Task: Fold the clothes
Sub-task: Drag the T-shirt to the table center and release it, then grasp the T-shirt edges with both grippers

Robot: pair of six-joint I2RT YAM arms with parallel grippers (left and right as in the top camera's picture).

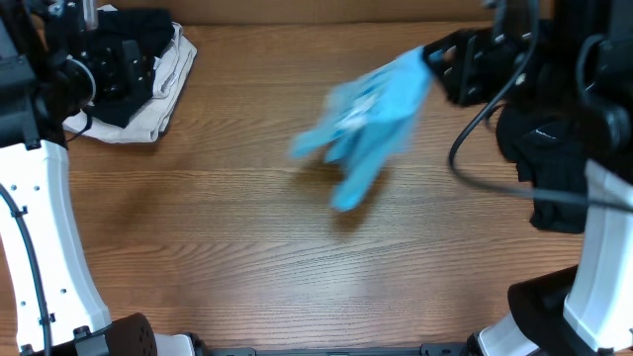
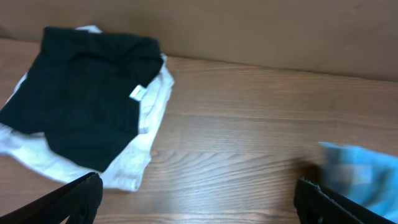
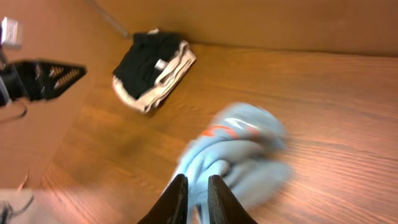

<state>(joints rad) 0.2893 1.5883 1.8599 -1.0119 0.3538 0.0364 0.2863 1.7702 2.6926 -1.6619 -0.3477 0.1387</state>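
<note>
While the right gripper (image 3: 198, 186) has its two fingers drawn almost together on a bunch of the light blue T-shirt (image 1: 371, 119), the garment hangs crumpled from that one pinch above the table (image 1: 247, 257), right of centre. A pink and white mark shows among the folds. The shirt is blurred in every view and is probably swinging. Cannot tell whether its lower end touches the wood.

Reading of the hold: a single bunched grip suits carrying, not folding. The shirt is likely being brought toward the bare middle of the table to be laid flat.

The left gripper (image 2: 198, 190) has its jaws wide apart with nothing between them. It hovers at the far left corner, near a small stack where the black top (image 2: 81, 106) lies roughly folded on a white garment (image 2: 146, 143). The stack sits well apart from the blue shirt, probably parked there to keep it out of the working area.

Judgement: folding of the blue shirt has not yet begun. Released as held, it would land in a heap. The empty left arm is not yet placed to take a second edge for spreading.
</note>
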